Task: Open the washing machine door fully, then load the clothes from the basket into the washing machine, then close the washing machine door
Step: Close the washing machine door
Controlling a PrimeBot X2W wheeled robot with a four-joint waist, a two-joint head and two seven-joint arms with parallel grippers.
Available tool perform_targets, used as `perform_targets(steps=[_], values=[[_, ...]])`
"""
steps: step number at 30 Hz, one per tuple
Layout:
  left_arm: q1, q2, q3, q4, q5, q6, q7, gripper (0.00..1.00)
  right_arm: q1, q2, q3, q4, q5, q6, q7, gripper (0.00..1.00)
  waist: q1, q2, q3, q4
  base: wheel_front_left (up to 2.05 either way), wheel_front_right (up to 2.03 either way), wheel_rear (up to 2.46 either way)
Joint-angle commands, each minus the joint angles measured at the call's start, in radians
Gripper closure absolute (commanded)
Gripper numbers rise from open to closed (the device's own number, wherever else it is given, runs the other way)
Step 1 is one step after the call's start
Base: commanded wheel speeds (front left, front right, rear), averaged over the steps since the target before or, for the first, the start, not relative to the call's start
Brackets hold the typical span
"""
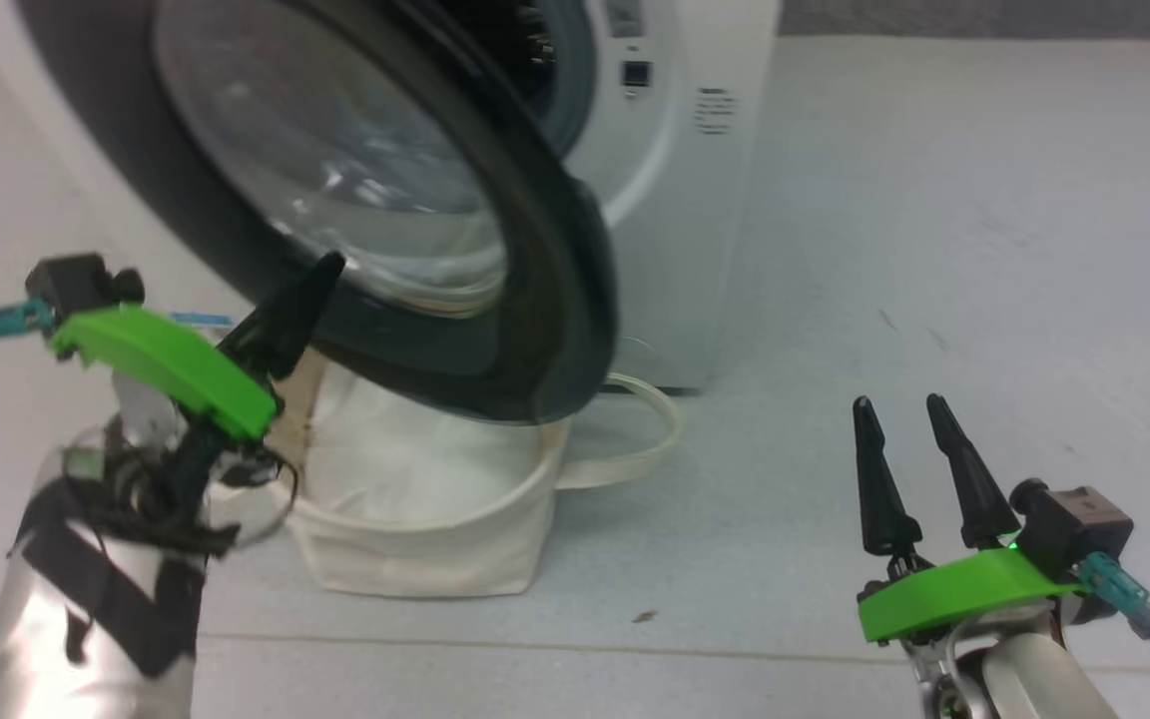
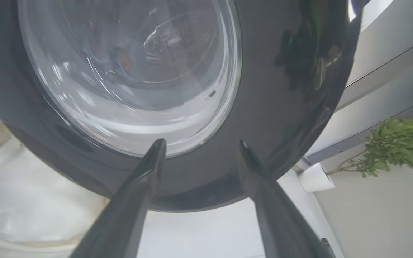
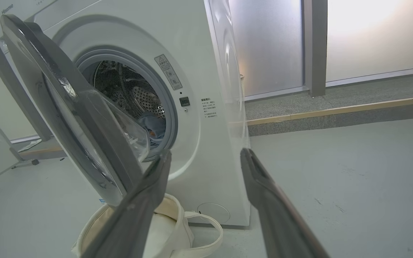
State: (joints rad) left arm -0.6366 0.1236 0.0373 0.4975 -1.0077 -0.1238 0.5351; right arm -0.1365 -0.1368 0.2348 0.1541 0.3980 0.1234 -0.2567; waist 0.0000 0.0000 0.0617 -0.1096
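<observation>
Reaching up from the lower left, the left arm tilts the left gripper (image 2: 202,143) toward the washing machine door (image 1: 565,300). Its fingers are spread and empty, with the tips near the black rim below the glass; contact is unclear. The door hangs partly open over the basket (image 1: 415,559). Blue clothes (image 3: 154,125) lie inside the washing machine (image 3: 199,53). At lower right, the right gripper (image 1: 898,404) points upward above the floor (image 1: 934,250), fingers parted, holding nothing.

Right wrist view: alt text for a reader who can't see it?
White washing machine, round door half open, light blue clothes in the drum. A cream basket sits on the floor under the door; the open right claw points at the machine.
</observation>
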Motion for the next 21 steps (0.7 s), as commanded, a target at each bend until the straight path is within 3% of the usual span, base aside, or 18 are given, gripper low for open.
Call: perform_targets(steps=[1, 3, 5, 9, 13, 21], values=[[0.011, 0.071, -0.022, -0.082, 0.086, -0.006, -0.109, 0.00, -0.018, -0.015, 0.011, -0.028, 0.007, 0.007, -0.005, 0.00, 0.0000, 0.0000, -0.023, 0.057, 0.00, 0.00, 0.00], [0.053, 0.097, -0.094, -0.129, 0.151, -0.006, -0.227, 0.00, -0.014, -0.021, 0.007, -0.028, 0.008, 0.007, -0.005, 0.00, 0.0000, 0.0000, -0.031, 0.082, 0.00, 0.00, 0.00], [0.097, 0.099, -0.121, -0.138, 0.137, -0.006, -0.317, 0.00, -0.008, -0.024, 0.002, -0.027, 0.011, 0.007, -0.005, 0.00, 0.0000, 0.0000, -0.041, 0.105, 0.00, 0.00, 0.00], [0.168, 0.161, -0.200, -0.141, 0.181, -0.007, -0.492, 0.00, 0.004, -0.028, 0.005, -0.026, 0.014, 0.007, -0.005, 0.00, 0.0000, 0.0000, -0.058, 0.141, 0.00, 0.00, 0.00], [0.209, 0.223, -0.272, -0.076, 0.360, -0.004, -0.738, 0.00, 0.018, -0.040, 0.000, -0.023, 0.017, 0.007, -0.005, 0.00, 0.0000, 0.0000, -0.073, 0.180, 0.00, 0.00, 0.00], [0.222, 0.224, -0.269, -0.026, 0.493, 0.033, -0.795, 0.00, 0.031, -0.059, -0.039, -0.020, 0.013, 0.007, -0.005, 0.00, 0.0000, 0.0000, -0.080, 0.207, 0.00, 0.00, 0.00]])
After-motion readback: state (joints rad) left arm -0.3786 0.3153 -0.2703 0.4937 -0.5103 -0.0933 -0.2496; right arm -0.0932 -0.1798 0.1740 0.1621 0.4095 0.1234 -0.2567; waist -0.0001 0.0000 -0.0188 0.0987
